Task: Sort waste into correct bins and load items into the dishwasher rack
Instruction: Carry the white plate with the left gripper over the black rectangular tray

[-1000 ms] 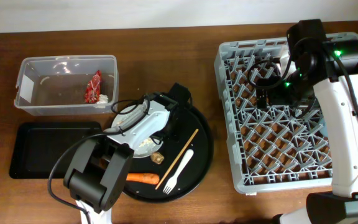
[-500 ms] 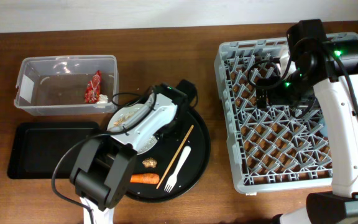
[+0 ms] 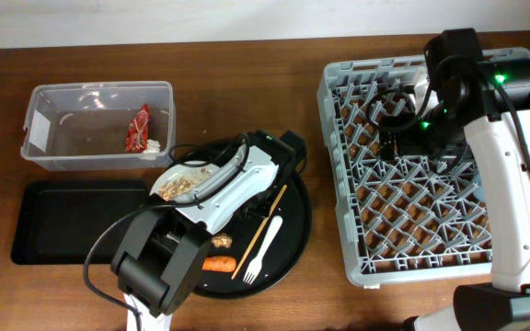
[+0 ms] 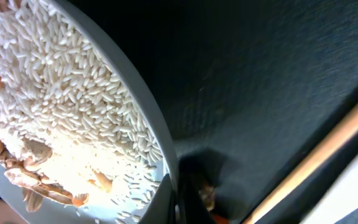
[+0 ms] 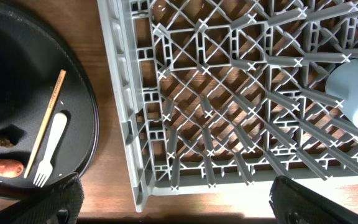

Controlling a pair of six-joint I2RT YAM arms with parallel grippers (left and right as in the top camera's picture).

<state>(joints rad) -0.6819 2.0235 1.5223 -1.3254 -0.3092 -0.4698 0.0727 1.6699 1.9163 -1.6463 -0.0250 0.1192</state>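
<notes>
While my left claw (image 4: 178,199) is clenching the white round plate (image 4: 143,118), I'm binning beige rice (image 4: 61,93); next, tipping into lower-left shallow black tray (image 3: 63,221).

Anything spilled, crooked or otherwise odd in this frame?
Nothing looks spilled or damaged. One thing is worth noting: the white plate, pinched at its rim by the left gripper, carries rice right up to that rim, above the round black tray. No grains show off the plate.
</notes>
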